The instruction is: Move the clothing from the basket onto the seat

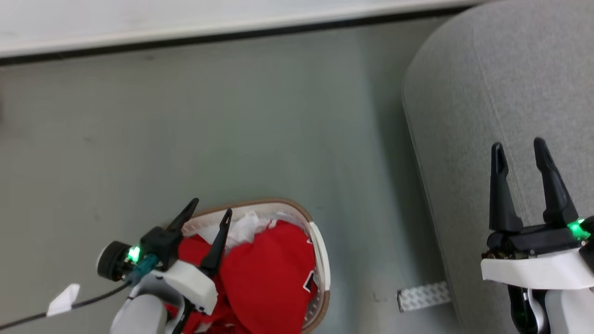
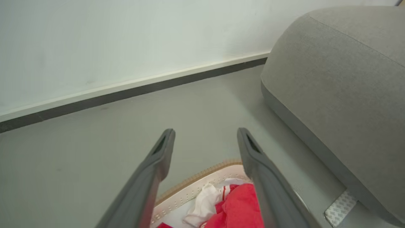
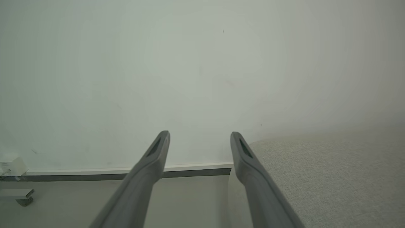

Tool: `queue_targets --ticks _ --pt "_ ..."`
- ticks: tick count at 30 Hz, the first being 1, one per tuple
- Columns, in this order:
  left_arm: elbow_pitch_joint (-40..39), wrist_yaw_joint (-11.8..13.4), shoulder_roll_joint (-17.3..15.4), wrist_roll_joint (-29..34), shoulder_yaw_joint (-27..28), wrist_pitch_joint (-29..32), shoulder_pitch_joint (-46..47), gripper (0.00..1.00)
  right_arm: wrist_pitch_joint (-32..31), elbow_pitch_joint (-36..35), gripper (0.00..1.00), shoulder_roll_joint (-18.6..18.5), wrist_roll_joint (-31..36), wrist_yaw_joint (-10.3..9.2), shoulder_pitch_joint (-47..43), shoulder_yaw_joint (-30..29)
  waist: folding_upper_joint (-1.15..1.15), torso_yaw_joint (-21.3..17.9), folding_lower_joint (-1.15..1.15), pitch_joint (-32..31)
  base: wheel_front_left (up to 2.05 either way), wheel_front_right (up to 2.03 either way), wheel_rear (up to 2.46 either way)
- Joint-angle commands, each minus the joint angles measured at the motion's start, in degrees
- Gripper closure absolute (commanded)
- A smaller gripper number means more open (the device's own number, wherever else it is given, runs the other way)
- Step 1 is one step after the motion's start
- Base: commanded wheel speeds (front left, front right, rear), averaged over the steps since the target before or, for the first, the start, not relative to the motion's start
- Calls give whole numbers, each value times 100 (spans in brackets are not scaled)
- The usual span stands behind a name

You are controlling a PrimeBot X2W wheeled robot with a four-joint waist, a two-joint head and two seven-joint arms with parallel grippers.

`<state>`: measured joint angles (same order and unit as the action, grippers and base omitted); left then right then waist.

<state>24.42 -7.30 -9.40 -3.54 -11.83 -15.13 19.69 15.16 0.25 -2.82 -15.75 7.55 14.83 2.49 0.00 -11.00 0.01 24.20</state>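
The cream-white basket [image 1: 322, 260] with a brown rim stands on the floor at the bottom of the head view, and its far rim shows as the basket [image 2: 193, 186] in the left wrist view. Red clothing [image 1: 269, 278] with white trim fills it; the clothing [image 2: 240, 205] lies below my left fingers. My left gripper [image 1: 211, 208] hovers open over the basket's left side, holding nothing; its fingers [image 2: 158, 164] stand apart. The large grey seat [image 1: 487, 83] fills the right; the seat [image 2: 341, 79] rises beside the basket. My right gripper [image 1: 519, 147] is open and empty above the seat [image 3: 332, 171].
Grey-green floor [image 1: 209, 130] stretches between basket and wall. A white wall with a dark skirting strip [image 1: 232, 35] runs along the back. A patterned strip [image 1: 422, 296] lies at the seat's base. A small white block [image 3: 11, 166] sits by the wall.
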Motion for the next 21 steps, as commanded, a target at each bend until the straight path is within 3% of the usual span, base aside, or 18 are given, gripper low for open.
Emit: queue_targets --ticks 1,11,21 --pt "240 -14 -98 -20 -108 -2 173 0 -1 -43 0 -14 -47 -12 146 -15 0 -256 -1 447 0 0 0" --pt "1979 -8 -578 -882 -1760 289 1453 0 -1 -343 0 -12 -288 -12 641 -15 0 -626 -1 1487 0 0 0" --pt "2853 -9 -971 -2096 -3006 970 2331 0 -1 -494 0 -11 -528 -12 856 47 0 -937 -1 2206 0 0 0"
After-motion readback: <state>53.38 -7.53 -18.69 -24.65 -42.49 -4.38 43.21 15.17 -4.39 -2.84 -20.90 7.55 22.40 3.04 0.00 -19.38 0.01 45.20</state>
